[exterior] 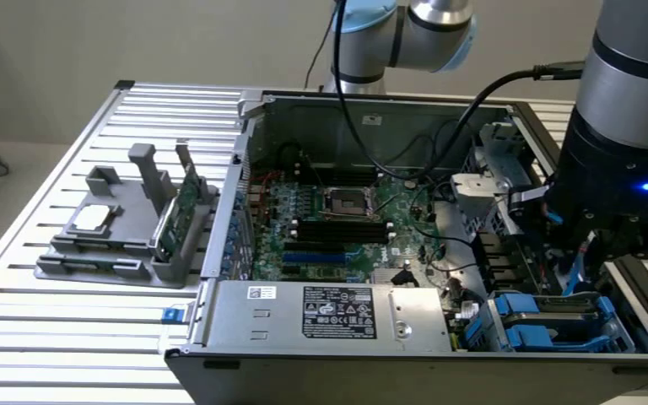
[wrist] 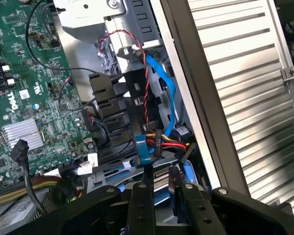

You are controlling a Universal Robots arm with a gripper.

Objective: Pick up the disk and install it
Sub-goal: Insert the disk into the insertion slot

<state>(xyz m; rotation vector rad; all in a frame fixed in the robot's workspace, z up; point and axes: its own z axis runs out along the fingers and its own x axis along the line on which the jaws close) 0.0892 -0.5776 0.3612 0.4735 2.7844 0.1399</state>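
Finds the black robot gripper (wrist: 160, 186) low inside the open grey steel computer case (exterior: 301, 118), over its drive-cage corner, close to the case's side wall. Cannot tell whether spread, pressed together or pinching anything. Places the flat silver-grey disk with its blue plastic carrier frame (exterior: 555, 308), by the look of it, in that same corner of the case, right under the gripper and apart from the green motherboard (exterior: 397, 198) in the case's middle. Sees a crowded corner: a blue flat data cable (wrist: 169, 90) and a twisted red-and-black wire pair (wrist: 147, 98) looping down the cage inside the case, plus a bundle of yellow, red and black power leads (wrist: 171, 143) just beyond the gripper. Judges the risks so: snagging or dragging one of those cables on any move through the corner and pulling a plug loose; catching the blue frame crooked against the cage rails and jamming it; scraping the case's side wall; slipping off the smooth metal for want of a square hold.
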